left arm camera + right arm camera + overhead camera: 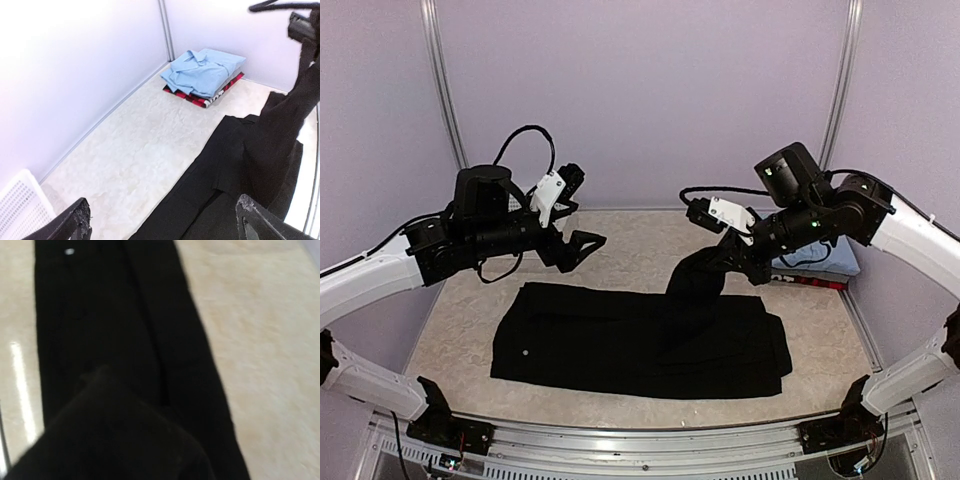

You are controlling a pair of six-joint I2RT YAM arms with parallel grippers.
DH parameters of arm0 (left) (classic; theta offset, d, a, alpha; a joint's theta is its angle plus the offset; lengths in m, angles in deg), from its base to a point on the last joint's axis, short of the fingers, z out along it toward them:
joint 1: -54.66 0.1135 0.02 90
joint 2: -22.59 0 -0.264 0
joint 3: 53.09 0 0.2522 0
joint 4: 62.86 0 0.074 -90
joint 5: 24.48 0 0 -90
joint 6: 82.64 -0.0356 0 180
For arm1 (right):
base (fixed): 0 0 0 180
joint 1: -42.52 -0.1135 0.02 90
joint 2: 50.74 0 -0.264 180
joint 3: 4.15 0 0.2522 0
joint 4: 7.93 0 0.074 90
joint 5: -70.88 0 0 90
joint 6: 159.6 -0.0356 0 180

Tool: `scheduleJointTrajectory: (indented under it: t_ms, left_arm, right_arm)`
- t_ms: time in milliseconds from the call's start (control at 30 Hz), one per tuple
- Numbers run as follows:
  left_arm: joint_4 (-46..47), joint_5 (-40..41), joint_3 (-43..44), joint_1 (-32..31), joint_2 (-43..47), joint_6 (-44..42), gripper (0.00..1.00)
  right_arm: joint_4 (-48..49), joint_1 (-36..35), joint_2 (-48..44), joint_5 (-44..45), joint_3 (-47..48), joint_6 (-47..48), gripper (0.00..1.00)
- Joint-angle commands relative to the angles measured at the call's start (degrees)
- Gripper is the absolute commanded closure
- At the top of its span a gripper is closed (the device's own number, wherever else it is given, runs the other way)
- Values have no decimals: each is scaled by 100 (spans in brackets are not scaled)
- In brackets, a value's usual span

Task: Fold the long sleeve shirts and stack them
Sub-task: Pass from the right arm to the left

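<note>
while the right gripper (732, 248) is pinched shut on a fold of the black shirt (620, 345) and holds that part up off the table (620, 240), we find little to read. a small white mark (525, 352) shows on the black cloth near its left end, too small for us to make out any writing.

we count three shirts, two grippers and one basket. the black shirt is the only one spread out. the light blue shirt (205, 72) lies folded on top of the folded red-and-black shirt (200, 99), the two making one stack at the far right corner of the table, apart from the black one. the white mesh basket (20, 205) shows only as a corner at the lower left of the left wrist view.

the black shirt lies as a long flat band in the middle of the table, its long axis running left to right, along the near edge. right of its middle the cloth rises in a dark column to the right gripper; in the right wrist view the cloth hides the fingers.

the left gripper (588, 250) hovers above the table beyond the shirt's left half, its two fingers spread wide and holding nothing.
</note>
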Motion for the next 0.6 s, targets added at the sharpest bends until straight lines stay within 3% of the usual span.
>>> scheduleJointTrajectory:
  t_ms: [0, 233, 400, 567]
  left_arm:
    - [961, -748, -228, -166, 189, 326, 1]
    - [1511, -2245, -273, -261, -165, 768, 1]
    - [1984, -2156, -348, -816, -798, 478, 6]
    - [2224, -2136, -88, -958, -1402, 341, 23]
  right_arm:
    - [322, 178, 241, -634, -135, 142, 100]
    - [344, 445, 513, -1046, -128, 47, 100]
    - [331, 513, 594, -1366, -120, 64, 100]
    - [327, 563, 601, -1590, -132, 66, 100]
